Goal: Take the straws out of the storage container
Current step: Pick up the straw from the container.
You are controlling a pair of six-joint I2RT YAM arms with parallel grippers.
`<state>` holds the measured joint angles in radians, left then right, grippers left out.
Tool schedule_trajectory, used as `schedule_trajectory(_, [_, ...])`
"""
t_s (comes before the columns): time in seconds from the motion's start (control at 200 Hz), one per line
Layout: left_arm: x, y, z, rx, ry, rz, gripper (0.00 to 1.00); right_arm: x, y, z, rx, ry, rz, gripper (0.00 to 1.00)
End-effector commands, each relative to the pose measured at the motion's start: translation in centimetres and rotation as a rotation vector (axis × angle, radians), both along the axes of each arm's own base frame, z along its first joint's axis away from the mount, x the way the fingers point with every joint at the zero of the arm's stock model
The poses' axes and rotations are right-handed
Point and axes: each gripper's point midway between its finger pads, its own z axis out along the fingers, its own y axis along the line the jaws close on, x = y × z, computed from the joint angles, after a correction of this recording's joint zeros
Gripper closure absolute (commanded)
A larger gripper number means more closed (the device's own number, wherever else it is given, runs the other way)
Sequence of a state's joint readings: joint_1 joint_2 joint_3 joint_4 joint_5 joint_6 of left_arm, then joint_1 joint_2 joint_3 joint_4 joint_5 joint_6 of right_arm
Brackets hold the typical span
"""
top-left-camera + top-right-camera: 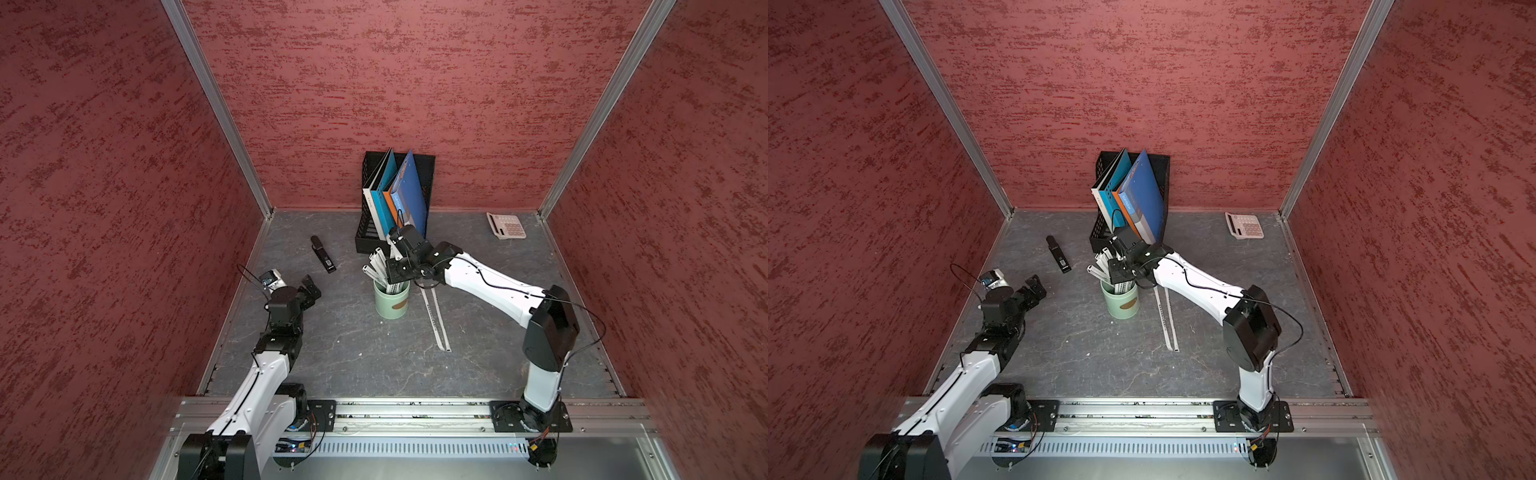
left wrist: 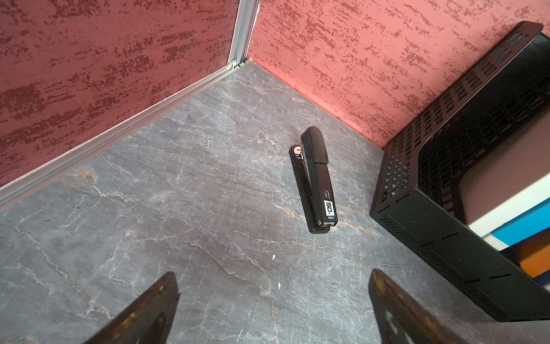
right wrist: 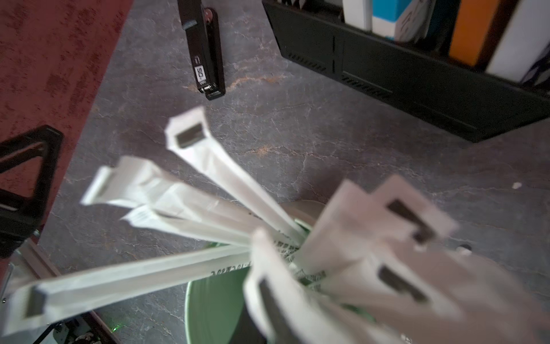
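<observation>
Mid-table, front of rack: storage container (image 1: 391,303) (image 1: 1122,303), mint-green cup, upright on grey marbled table (image 1: 353,365), brown oval mark facing front.
Straws in cup: the straws (image 1: 376,266) (image 1: 1100,266) in white paper wrappers stand in the cup and fan out above the rim, most leaning to the robot's left and toward the back. Right wrist view shows them close up (image 3: 232,175), blurred, fine print on the wrappers, green rim below (image 3: 214,303).
Straws out of cup: two loose straws (image 1: 436,320) (image 1: 1168,320) lie flat on the table side by side, just beside the cup on the robot's right, pointing front to back.
Right gripper: right gripper (image 1: 390,277) (image 1: 1116,274) directly over the cup mouth, in among the upper ends of the straws, jaws closed tight. Cannot tell whether a straw is pinched; fingers hidden by wrappers.
Left gripper: left gripper (image 1: 311,286) (image 1: 1036,286) (image 2: 272,275) spread wide, nothing between the fingers, above bare table, well apart from the cup on its right.
Stapler: black stapler (image 1: 323,254) (image 2: 317,181) (image 3: 205,50) lying on the table between left gripper and rack.
Rack: black mesh file rack (image 1: 368,237) (image 2: 431,226) at back wall behind the cup, holding blue, teal and orange folders (image 1: 409,195).
Back right corner: calculator (image 1: 506,225) (image 1: 1244,225) flat on table.
</observation>
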<state>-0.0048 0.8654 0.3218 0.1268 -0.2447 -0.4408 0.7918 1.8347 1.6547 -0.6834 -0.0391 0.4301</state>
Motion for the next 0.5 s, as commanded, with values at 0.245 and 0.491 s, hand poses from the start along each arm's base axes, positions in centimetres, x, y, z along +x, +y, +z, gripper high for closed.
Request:
schedule_trajectory(0.245, [0.4,0.2,1.1,-0.005,-0.02,0.008,0.0,-1.7,-2.3,7.2,0.076,-0.102,0.0,1.0])
schedule_trajectory(0.491, [0.4,0.2,1.1,-0.005,-0.023,0.009,0.0,-3.3,-5.1,13.1,0.074,-0.199,0.004,1.0])
